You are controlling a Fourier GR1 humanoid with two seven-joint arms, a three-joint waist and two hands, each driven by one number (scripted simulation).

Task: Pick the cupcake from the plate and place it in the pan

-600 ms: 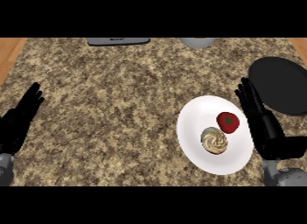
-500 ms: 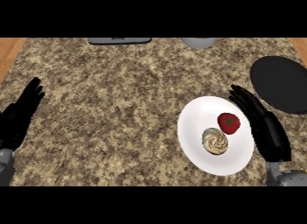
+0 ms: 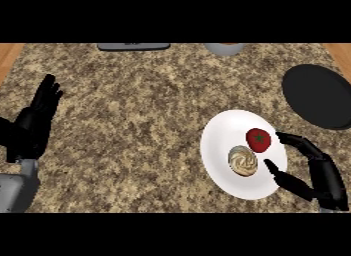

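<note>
Head view: right black hand (image 3: 314, 172) now lower and curled inward over right rim of white round plate (image 3: 221, 165), fingers and thumb parted (nothing held). Swirled beige cupcake (image 3: 243, 161) on plate beside red tomato (image 3: 258, 139). Black round pan (image 3: 322, 97) up-right. Left black hand (image 3: 29, 125) open, resting.

Steep head-height view onto counter (image 3: 148, 100)

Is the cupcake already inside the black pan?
No, the cupcake lies on the white plate beside a tomato, and the pan stands apart to the upper right.
</note>
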